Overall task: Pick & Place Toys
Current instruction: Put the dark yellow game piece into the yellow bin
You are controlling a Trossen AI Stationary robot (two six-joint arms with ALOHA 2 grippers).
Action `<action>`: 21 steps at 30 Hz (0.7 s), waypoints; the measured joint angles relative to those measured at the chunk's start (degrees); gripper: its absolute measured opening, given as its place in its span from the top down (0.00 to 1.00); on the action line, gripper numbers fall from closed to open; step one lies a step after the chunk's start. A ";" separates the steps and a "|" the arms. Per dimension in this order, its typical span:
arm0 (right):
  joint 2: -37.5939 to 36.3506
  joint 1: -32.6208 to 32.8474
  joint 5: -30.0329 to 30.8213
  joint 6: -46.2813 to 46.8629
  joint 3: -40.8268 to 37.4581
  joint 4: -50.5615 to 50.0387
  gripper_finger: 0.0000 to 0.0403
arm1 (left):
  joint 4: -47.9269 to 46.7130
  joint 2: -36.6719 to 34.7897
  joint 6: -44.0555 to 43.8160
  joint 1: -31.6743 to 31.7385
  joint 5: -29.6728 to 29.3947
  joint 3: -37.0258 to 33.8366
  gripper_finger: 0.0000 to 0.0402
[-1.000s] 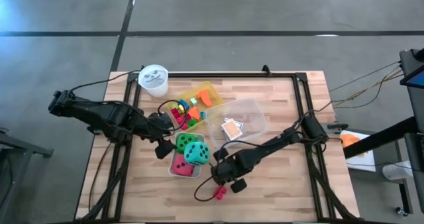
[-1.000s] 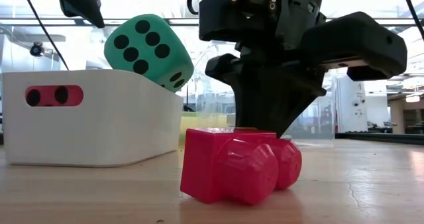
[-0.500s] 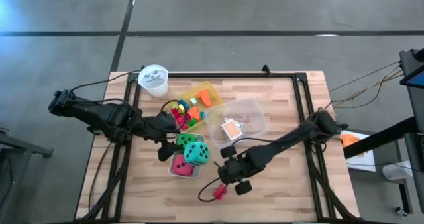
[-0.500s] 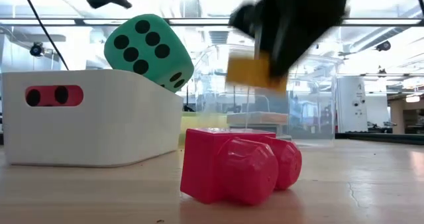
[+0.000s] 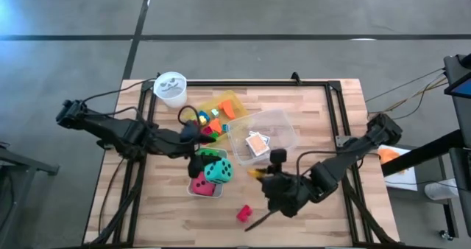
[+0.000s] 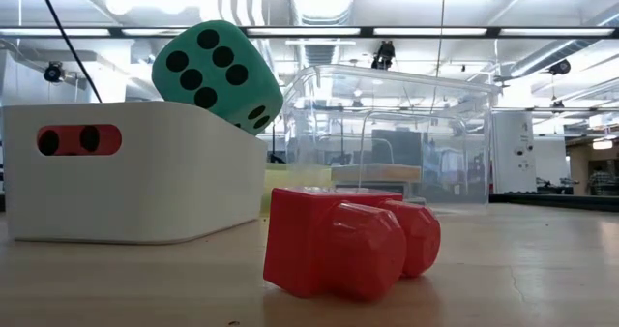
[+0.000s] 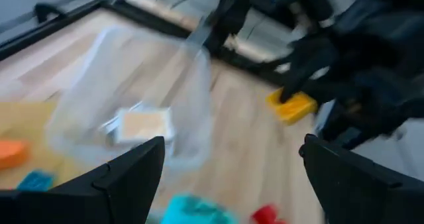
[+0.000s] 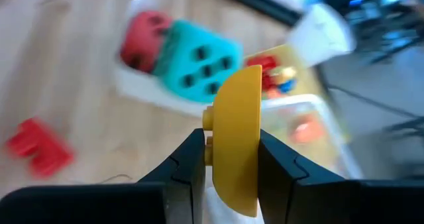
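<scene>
My right gripper (image 5: 259,174) hangs over the table's middle front, shut on a yellow block (image 8: 235,138), also seen as the yellow block (image 5: 254,173) from above. A red block (image 5: 243,214) lies on its side on the wood near the front edge. A white bin (image 5: 193,190) holds a teal die (image 5: 218,170), a green die (image 5: 213,155) and a red die (image 5: 200,183). My left gripper (image 5: 199,152) stands open above the bin's far left, nothing between its fingers (image 7: 142,164). A card pack (image 5: 256,144) lies in the clear box (image 5: 283,124). My right gripper pinches the yellow block between its two fingers (image 8: 189,161), one on each broad face (image 8: 222,151). The fingers slant downward from the table's right side. The block stands on edge in the hold, its rounded end past the fingertips, lifted clear of the table.
A yellow tray (image 5: 229,100) with several small bright blocks sits behind the bin. A white cup (image 5: 171,88) stands at the far left corner. Bare wood lies around the red block (image 6: 348,245) and along the front and right of the table.
My right gripper has risen from just above the red block, out of the low view, carrying the yellow block up and toward the table's right and far side, and it has turned. The red block stays put. My left gripper has tipped up toward level and edged right.
</scene>
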 joint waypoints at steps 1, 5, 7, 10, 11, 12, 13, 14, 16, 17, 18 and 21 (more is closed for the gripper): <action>-0.24 -0.18 1.72 -0.47 0.00 0.25 0.79 | 2.10 0.41 -0.24 0.01 0.00 0.00 0.14; -0.37 -1.30 9.56 -5.02 -0.02 2.81 0.79 | 9.35 2.24 -2.26 0.10 0.09 0.00 0.14; -0.35 -1.80 13.08 -7.85 -0.07 4.48 0.79 | 11.23 3.26 -2.55 0.15 0.66 0.00 0.14; -0.28 -2.52 15.20 -12.12 -0.07 7.03 0.79 | 12.85 4.49 -3.20 0.17 1.11 0.09 0.14; -0.28 -2.78 15.22 -13.79 -0.07 7.93 0.79 | 13.37 4.77 -3.16 0.38 1.24 0.09 0.14; -0.28 -3.06 15.22 -15.59 -0.07 8.95 0.79 | 13.78 5.15 -3.18 0.62 1.29 0.09 0.14; -0.28 -3.37 15.23 -17.20 -0.07 10.10 0.79 | 14.35 5.41 -3.16 0.89 1.28 0.09 0.14; -0.28 -3.75 15.24 -18.53 -0.07 11.29 0.79 | 15.27 5.84 -3.16 1.15 1.18 0.09 0.14; -0.28 -4.61 15.22 -20.86 -0.07 13.55 0.79 | 17.10 6.84 -3.16 1.76 1.10 0.15 0.14; -0.28 -5.16 15.07 -21.84 -0.07 14.63 0.79 | 17.77 7.41 -3.10 1.94 1.09 0.15 0.14; -0.28 -5.59 14.42 -22.59 -0.07 15.57 0.79 | 18.59 7.94 -2.75 2.12 1.10 0.15 0.14; -0.28 -6.77 13.02 -24.11 -0.06 17.64 0.79 | 20.11 9.05 -2.29 2.80 1.28 0.15 0.14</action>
